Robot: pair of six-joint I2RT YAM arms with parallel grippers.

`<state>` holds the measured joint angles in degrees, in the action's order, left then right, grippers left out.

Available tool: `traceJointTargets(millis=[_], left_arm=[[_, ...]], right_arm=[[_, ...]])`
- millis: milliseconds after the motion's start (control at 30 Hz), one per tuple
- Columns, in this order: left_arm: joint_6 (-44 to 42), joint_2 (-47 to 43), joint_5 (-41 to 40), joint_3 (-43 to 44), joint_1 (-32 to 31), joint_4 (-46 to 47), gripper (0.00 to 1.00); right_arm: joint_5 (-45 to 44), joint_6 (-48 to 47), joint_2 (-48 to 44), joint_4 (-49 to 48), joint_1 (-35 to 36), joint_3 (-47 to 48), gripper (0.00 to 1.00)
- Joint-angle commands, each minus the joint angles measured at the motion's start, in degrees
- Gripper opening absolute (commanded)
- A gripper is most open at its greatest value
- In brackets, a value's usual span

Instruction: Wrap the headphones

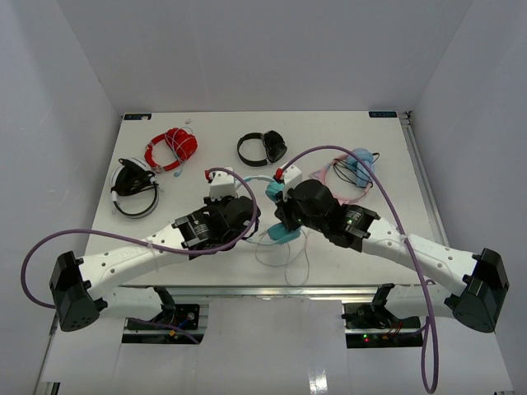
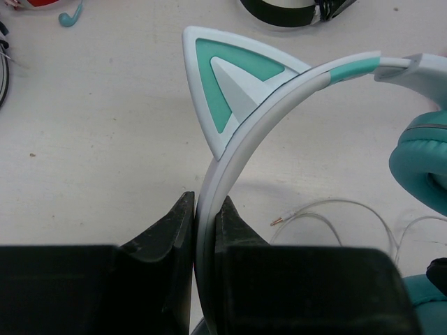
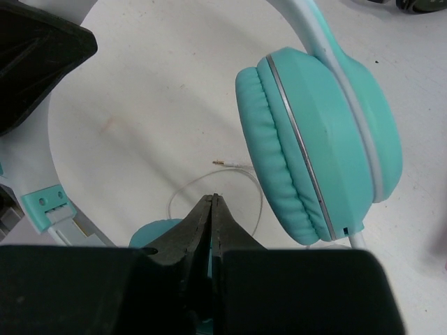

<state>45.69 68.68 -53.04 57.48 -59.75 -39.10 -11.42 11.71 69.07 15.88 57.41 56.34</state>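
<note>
The teal headphones [image 1: 280, 235] are held up above the table's middle between both grippers. My left gripper [image 2: 206, 209] is shut on their white-and-teal headband [image 2: 279, 105], just below a cat ear [image 2: 223, 77]; from above this gripper [image 1: 254, 216] sits left of the cups. The right gripper [image 3: 213, 200] is shut, and I see nothing between its fingers. Its tips hover over the thin white cable [image 3: 255, 185], left of a round padded cup [image 3: 328, 132]. From above, the right gripper [image 1: 285, 220] is over the headphones. The cable's plug [image 2: 276, 222] rests on the table, and loose loops [image 1: 288, 259] trail toward the near edge.
Red headphones [image 1: 171, 146] lie at the back left. Black headphones [image 1: 262, 148] are at the back centre, and a black-and-white pair [image 1: 133, 188] is at the left. Pink-banded light-blue headphones [image 1: 350, 169] are at the right. Purple arm cables arch over the table.
</note>
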Motion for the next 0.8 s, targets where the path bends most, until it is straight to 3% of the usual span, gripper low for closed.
traceJointTargets(millis=[0,167,433,700,767], left_arm=[[6.2,-4.7,-3.2,-0.8,0.5,10.7,0.0],[1.4,-5.5,1.6,-4.3,0.5,17.8,0.0],[-1.0,-7.7,2.5,-7.4,0.5,17.1,0.0],[-4.5,-10.7,3.8,-8.1,0.5,16.2,0.0],[-5.8,-10.8,4.3,-8.3,0.5,16.3,0.0]], right_arm=[[1.0,2.8,-1.2,-2.9,0.9,-1.8,0.08],[-1.8,4.9,0.6,-4.4,0.9,0.8,0.08],[-12.0,3.7,-2.0,-2.7,0.8,5.7,0.08],[-14.0,0.4,-9.8,-1.2,0.7,5.5,0.08],[-14.2,-0.8,-12.5,-1.1,0.7,4.4,0.14]])
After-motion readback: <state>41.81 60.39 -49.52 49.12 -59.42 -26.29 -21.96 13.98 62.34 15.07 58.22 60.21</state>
